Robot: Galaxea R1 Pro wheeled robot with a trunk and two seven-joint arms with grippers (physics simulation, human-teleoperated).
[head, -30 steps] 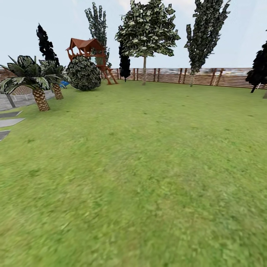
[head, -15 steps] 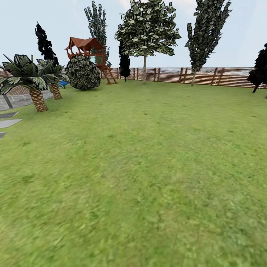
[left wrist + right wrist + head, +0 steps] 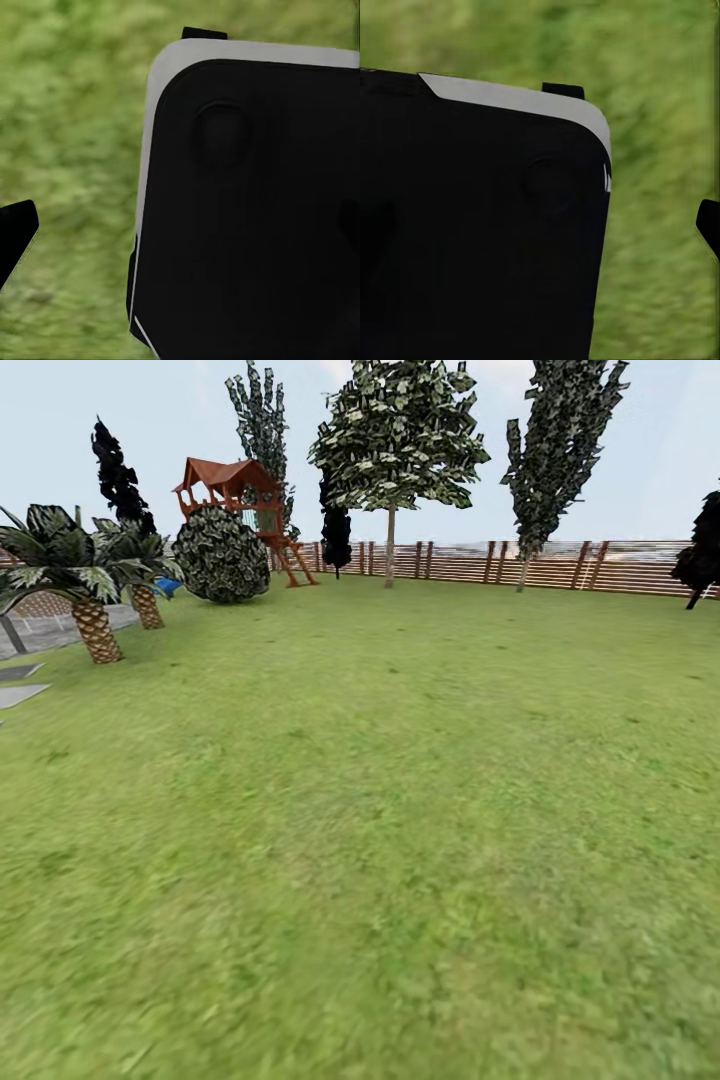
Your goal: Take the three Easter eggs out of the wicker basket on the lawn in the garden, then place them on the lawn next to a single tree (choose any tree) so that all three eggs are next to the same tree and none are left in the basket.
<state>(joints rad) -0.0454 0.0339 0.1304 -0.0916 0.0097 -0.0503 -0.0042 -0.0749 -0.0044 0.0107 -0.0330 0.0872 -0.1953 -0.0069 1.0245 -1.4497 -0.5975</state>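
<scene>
Since a second ago our view has moved slightly forward across the lawn (image 3: 380,840), so we judge ourselves still travelling, with a pale-trunked tree (image 3: 390,545) far ahead by the fence (image 3: 560,565) and neither gripper's spread something we can tell.

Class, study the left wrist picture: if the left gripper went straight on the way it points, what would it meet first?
Probably the lawn: blurred grass lies ahead beside the robot's black body panel. Depth is unclear.
</scene>
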